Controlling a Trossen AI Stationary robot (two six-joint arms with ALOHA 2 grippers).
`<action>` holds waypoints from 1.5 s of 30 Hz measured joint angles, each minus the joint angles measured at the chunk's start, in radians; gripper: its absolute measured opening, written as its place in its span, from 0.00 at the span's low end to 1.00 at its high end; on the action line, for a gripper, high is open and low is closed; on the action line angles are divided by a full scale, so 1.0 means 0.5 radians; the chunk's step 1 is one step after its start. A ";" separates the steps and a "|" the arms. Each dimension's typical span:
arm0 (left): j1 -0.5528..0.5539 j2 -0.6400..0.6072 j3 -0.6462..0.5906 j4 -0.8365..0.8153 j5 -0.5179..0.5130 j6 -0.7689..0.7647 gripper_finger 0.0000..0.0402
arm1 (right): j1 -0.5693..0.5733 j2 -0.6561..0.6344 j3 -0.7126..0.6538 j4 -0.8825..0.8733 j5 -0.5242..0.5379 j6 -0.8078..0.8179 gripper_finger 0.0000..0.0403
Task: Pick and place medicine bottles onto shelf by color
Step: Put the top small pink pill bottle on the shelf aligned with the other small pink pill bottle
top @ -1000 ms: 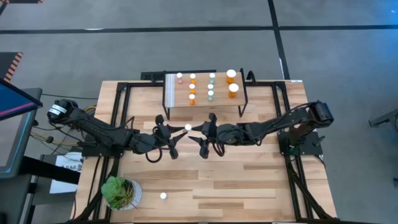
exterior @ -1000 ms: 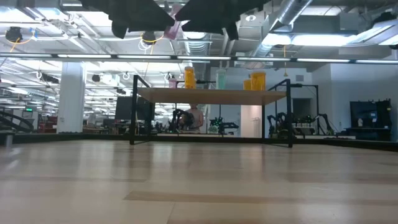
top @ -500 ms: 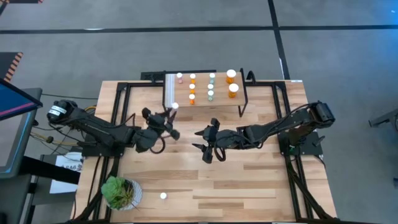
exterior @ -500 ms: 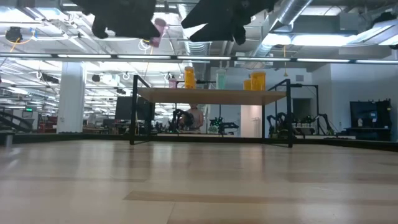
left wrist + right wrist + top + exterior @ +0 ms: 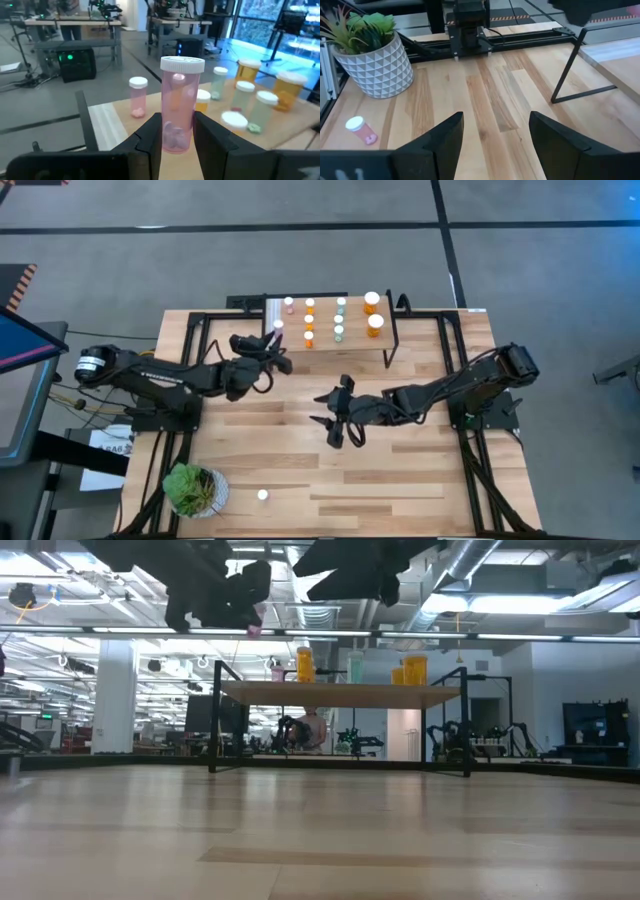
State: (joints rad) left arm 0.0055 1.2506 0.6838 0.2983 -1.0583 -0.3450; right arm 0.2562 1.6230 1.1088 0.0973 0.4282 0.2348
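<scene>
The pink bottle [image 5: 179, 105], white-capped and upright, sits clamped between the fingers of the left gripper [image 5: 275, 346], pills visible at its base. A second ago it hung in the air over the middle of the table, between the two grippers; it has since been carried to the shelf's [image 5: 350, 352] near-left corner, by the white strip. The right gripper [image 5: 337, 411] has backed away toward the table's centre with its jaws standing apart and nothing between them, and they stand wider than a second ago. Judgement: a handover from right to left is complete, and the left arm is now bringing the bottle in for placing.

On the shelf one pink bottle [image 5: 137, 96] already stands alone at the left end, with orange bottles [image 5: 309, 320] next, pale green ones [image 5: 340, 317] after, and two wider orange ones [image 5: 373, 313] at the right. The carried bottle probably belongs beside the lone pink one.

One more pink bottle [image 5: 361, 130] stands upright on the tabletop near the potted plant [image 5: 369, 50], so sorting is not finished.

Limits of observation: in the low view only the bottle's lower end shows below the left gripper [image 5: 235, 595]. From overhead the arm covers most of it. How high it is above the plank cannot be judged. The exact count on the shelf is uncertain.
</scene>
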 joint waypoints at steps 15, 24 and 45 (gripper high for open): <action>0.037 0.523 -0.002 0.840 -0.152 0.477 0.21 | 0.056 0.000 0.001 -0.032 0.002 0.003 0.62; 0.121 0.518 -0.006 0.665 -0.115 0.328 0.21 | 0.076 0.000 0.001 -0.030 0.002 0.007 0.62; 0.241 0.518 -0.396 1.381 0.396 0.401 0.21 | 0.076 0.000 0.001 -0.014 0.037 0.005 0.62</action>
State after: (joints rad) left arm 0.1261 1.5097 0.4858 0.9890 -0.8602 -0.1446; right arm 0.2943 1.6230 1.1091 0.0902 0.4469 0.2371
